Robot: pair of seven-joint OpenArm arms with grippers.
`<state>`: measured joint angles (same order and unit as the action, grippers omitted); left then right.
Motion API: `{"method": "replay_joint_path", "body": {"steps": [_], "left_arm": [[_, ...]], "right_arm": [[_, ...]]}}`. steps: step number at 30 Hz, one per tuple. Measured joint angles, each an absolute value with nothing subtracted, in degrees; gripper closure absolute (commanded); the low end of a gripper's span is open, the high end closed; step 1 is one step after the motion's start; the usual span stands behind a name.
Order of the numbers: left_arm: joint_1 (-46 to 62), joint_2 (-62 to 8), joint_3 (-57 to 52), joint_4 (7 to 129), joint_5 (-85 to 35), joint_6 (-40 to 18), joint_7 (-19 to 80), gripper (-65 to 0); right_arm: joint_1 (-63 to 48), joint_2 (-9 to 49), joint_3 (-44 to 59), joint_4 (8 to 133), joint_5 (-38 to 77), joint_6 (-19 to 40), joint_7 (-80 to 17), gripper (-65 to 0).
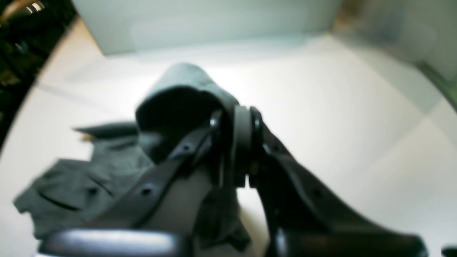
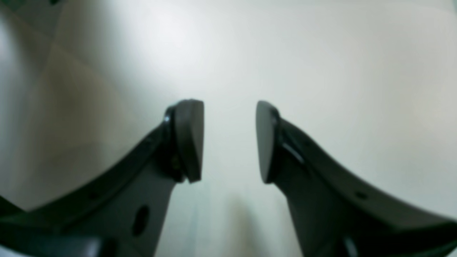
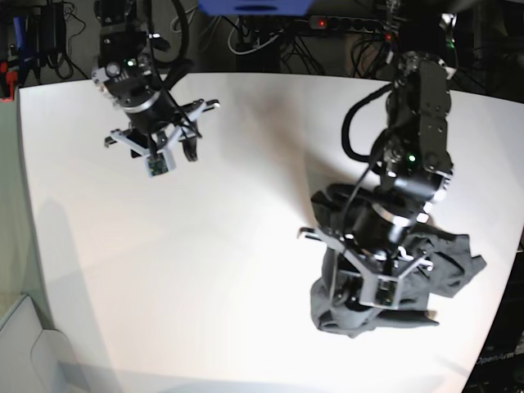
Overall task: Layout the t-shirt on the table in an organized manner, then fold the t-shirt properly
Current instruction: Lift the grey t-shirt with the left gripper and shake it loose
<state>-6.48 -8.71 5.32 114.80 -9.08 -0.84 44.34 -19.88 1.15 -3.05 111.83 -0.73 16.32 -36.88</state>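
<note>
**Inspector:** What lies behind the table (image 3: 246, 106)?

**Me:** A dark back area. I note tangled cables (image 3: 246, 41), a power strip (image 3: 348, 23) with a red lamp lit, and a blue object (image 3: 254, 6) cut off by the top edge.

**Inspector:** And the sides?

**Me:** Dark gear (image 3: 37, 37) stands at the far left corner. A pale panel (image 3: 20, 344) stands beside the near left edge. In my left wrist view, a pale grey-green wall (image 1: 200, 21) rises past the tabletop, with dark clutter (image 1: 18, 46) beside it, blurred.

**Inspector:** Light?

**Me:** Bright. There is strong glare on the white top, and soft shadows fall across it.
</note>
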Motion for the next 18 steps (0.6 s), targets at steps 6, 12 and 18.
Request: {"method": "replay_joint_path", "body": {"steps": [6,12,18], "left_arm": [[1.0,-9.4,9.6,114.8,-9.1,-0.7,44.4,-1.0],[7.1,-12.3,9.5,114.8,-9.5,-1.1,44.2,-20.0],[11.0,-15.3,9.2,114.8,-9.5,-1.3,43.5,-47.7]], "right_arm": [[-19.5,2.1,-3.0,111.8,-0.8,16.3,-36.9,-25.1],[-19.4,2.2,-3.0,111.8,-0.9,16.3,-36.7,-25.1],[-19.4,2.4,-3.0,111.8,-0.9,16.3,-36.8,-25.1]]}}
